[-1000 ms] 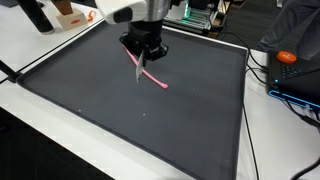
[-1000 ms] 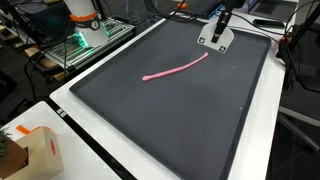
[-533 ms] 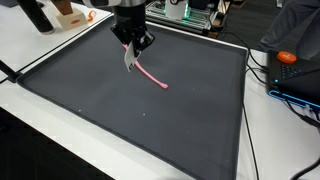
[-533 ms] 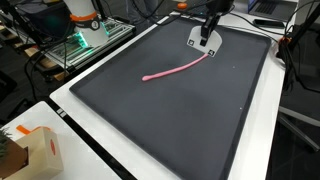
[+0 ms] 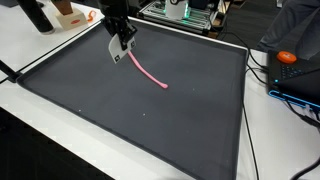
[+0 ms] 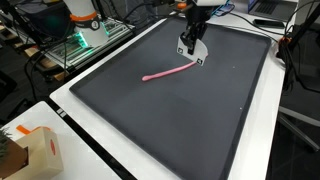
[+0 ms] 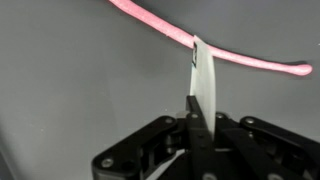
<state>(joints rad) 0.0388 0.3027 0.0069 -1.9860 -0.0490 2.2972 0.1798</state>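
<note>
I see a thin pink rubbery cord [image 5: 147, 73], lying flat, gently curved, on the black mat [image 5: 150, 125].

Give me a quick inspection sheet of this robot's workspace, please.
Surface: black mat on a white table.
Job's things: pink cord lying curved on the mat.
Clutter: orange object and cardboard box, both off the mat.
Grippers: gripper shut, poised near one end of the cord; contact unclear.
Cables: black cables beside the mat.
Surroundings: green-lit equipment behind the table.
</note>
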